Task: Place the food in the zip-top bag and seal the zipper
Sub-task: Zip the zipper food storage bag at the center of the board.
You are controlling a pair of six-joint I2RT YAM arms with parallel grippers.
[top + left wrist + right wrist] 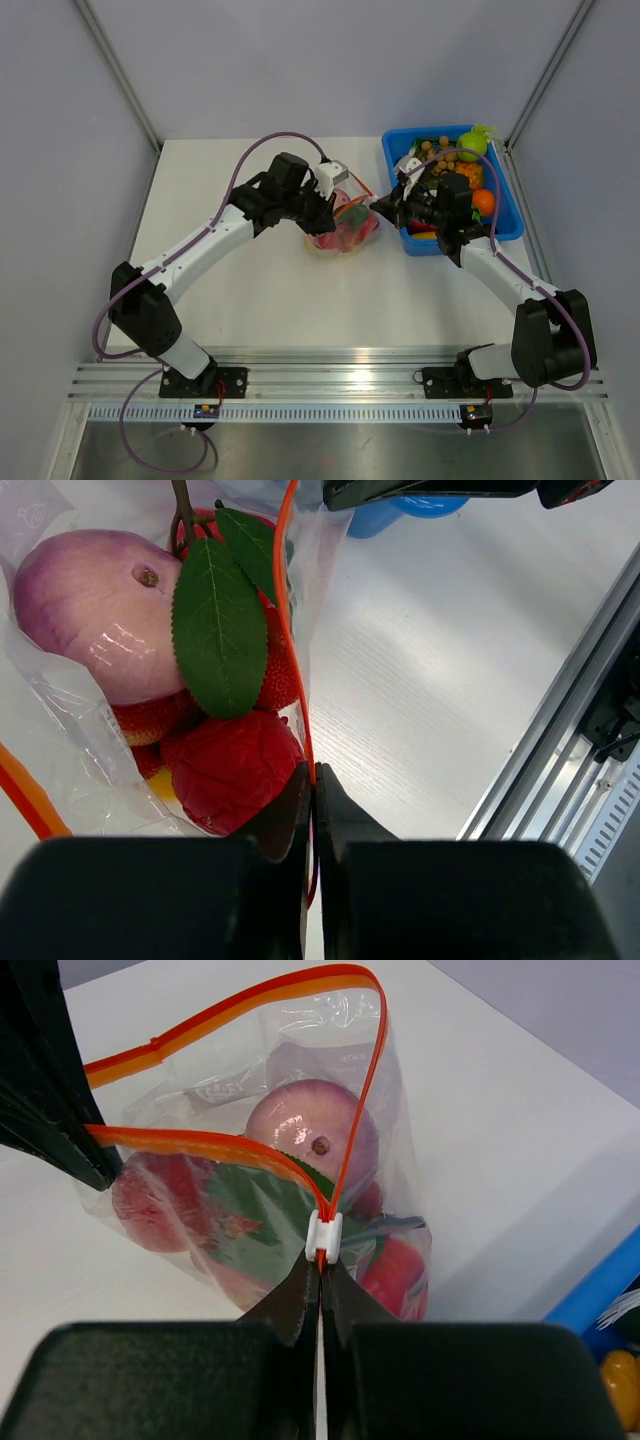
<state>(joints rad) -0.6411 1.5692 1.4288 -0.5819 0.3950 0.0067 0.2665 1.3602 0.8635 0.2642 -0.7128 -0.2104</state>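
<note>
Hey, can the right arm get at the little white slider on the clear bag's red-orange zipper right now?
Probably yes: the right gripper is shut on the red-orange zipper strip right beside the small white slider, nothing between.

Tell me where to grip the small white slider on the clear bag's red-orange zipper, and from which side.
Probably pinch the small white plastic slider across its flat sides, coming from the closed end, where the right gripper clamps the red-orange zipper strip. Beyond it the strips fork open, leaving nothing flat to squeeze.
</note>
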